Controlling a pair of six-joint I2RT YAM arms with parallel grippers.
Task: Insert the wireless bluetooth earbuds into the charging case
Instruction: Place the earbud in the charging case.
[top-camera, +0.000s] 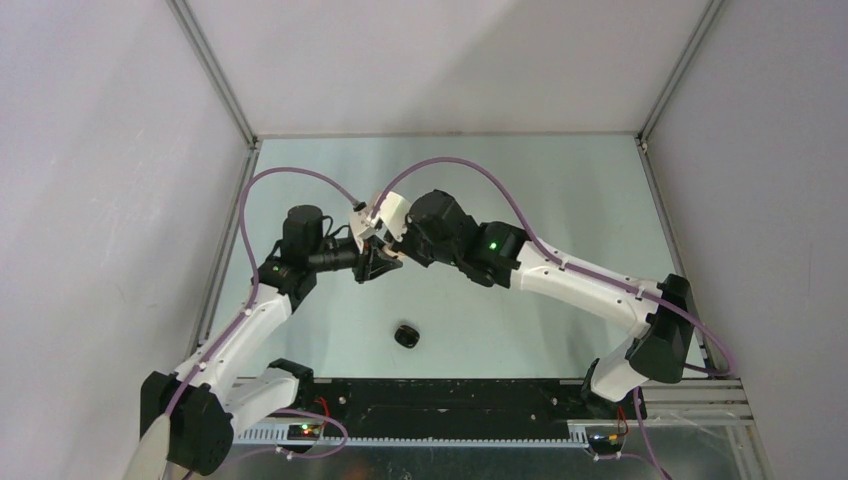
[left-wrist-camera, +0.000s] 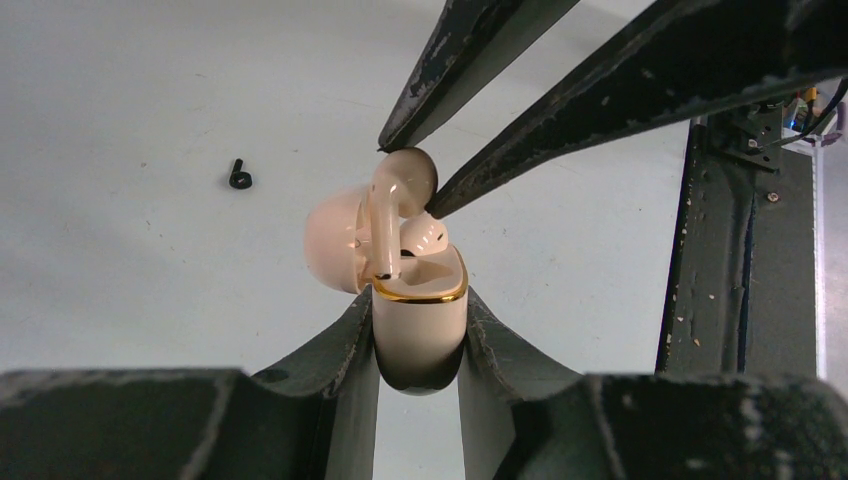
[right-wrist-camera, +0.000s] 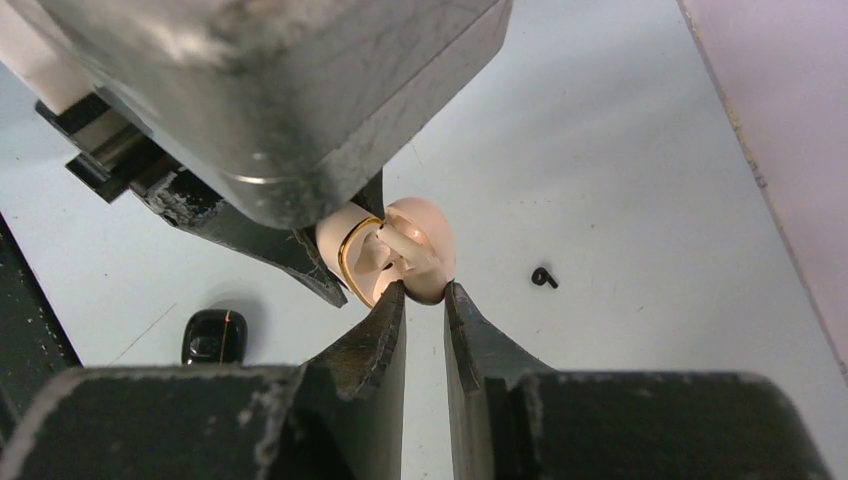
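My left gripper is shut on a cream-white charging case with a gold rim, held off the table with its lid open. One cream earbud sits in the case. My right gripper is shut on the head of a second cream earbud, stem pointing down with its tip at the case rim. The case also shows in the right wrist view. A black earbud lies loose on the table, also in the right wrist view. The two grippers meet mid-table.
A closed black case lies on the table in front of the grippers, also in the right wrist view. Grey walls enclose the table on the left, right and back. A black rail runs along the near edge.
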